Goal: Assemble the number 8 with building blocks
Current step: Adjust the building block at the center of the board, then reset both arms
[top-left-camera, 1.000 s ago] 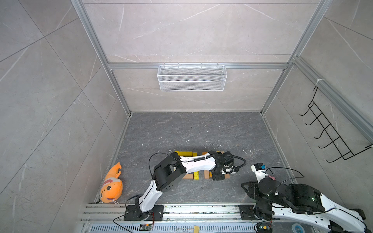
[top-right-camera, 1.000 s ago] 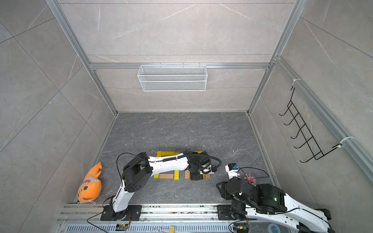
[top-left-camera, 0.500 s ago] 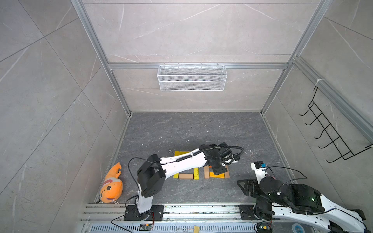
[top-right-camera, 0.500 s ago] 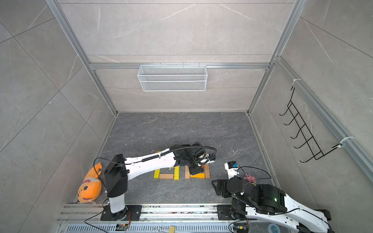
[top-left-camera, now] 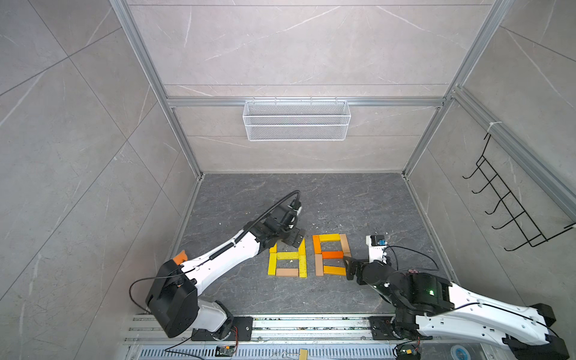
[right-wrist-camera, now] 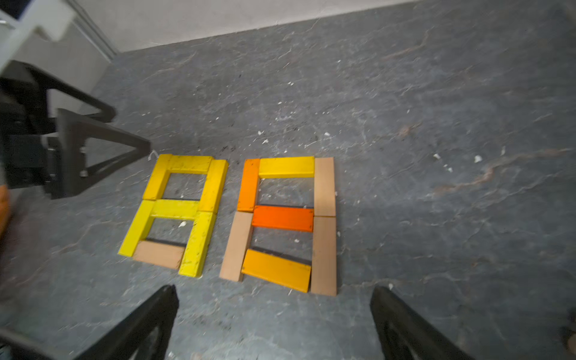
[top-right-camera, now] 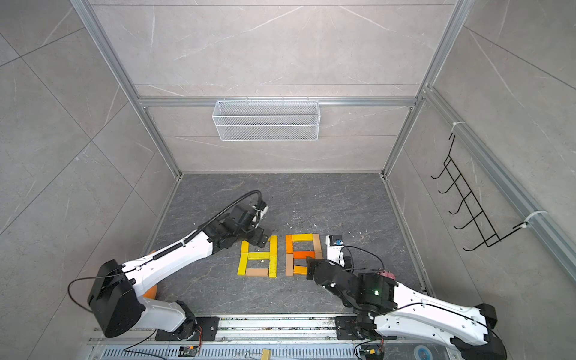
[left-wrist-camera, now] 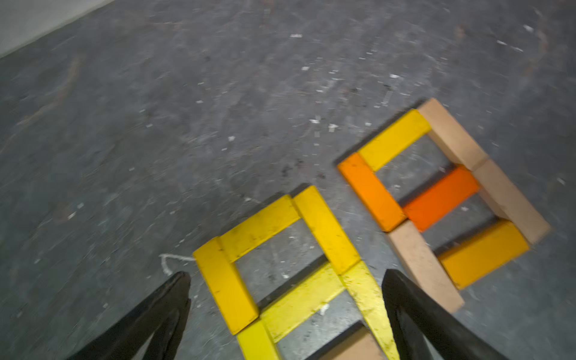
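Two block eights (top-left-camera: 288, 256) lie on dark veined floor (top-left-camera: 343, 202) between grey-tiled walls (top-left-camera: 296, 46).

Two white-shelled robot arms with black joint housings. The left arm (top-left-camera: 224, 258) carries a looping black cable (top-left-camera: 268, 209); the right arm (top-left-camera: 486, 314) shows a small green light (top-left-camera: 431, 292). The left gripper (left-wrist-camera: 285, 280) and right gripper (right-wrist-camera: 274, 294) — black, with tapered fingers (left-wrist-camera: 168, 305).

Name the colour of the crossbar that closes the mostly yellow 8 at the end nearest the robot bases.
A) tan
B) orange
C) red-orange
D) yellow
A: the tan crossbar closes that end, lying between the two lower uprights of the yellow 8.
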You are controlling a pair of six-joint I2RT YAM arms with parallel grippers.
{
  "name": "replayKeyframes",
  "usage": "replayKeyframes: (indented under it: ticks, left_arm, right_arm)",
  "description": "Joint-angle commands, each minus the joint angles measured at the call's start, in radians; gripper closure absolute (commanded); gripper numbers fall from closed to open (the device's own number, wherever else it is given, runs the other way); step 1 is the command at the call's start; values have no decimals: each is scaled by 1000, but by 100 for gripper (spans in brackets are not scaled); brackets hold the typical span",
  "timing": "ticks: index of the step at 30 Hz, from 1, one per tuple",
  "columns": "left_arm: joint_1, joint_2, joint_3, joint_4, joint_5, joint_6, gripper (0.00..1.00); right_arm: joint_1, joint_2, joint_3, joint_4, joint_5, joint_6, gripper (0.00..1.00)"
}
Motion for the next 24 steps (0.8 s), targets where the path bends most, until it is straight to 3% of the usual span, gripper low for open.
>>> replayKeyframes:
  ticks: [1, 4, 8, 12, 16, 17, 18, 20, 22, 24]
  left_arm:
    - [106, -108, -88, 70, -99, -87, 1]
    - [239, -188, -194, 111, -100, -116, 1]
    - [355, -269, -307, 148, -185, -135, 2]
    - [410, -300, -404, 242, -258, -86, 0]
    - [462, -263, -456, 388, -227, 11, 0]
    - [466, -246, -468, 443, -232, 46, 0]
    - [469, -231, -483, 495, -242, 78, 0]
    - [491, -186, -498, 576, -238, 123, 0]
    - [524, -144, -516, 648, -196, 132, 0]
    - [553, -115, -582, 825, -134, 150, 0]
  right_arm:
    - [-98, 67, 31, 160, 76, -159, 0]
    - [-261, 108, 3, 280, -19, -267, 0]
    - [-455, 188, -25, 400, -68, -427, 0]
    - [-633, 232, -72, 542, -81, -537, 0]
    - [-848, 276, -233, 865, -194, -587, 0]
    - [-881, 300, -280, 988, -200, -613, 0]
    - [-918, 306, -265, 948, -210, -602, 0]
    - [-951, 330, -302, 1081, -212, -687, 0]
    - [-978, 376, -349, 1232, -210, -738, 0]
    - [-1011, 436, -406, 1398, -255, -782, 0]
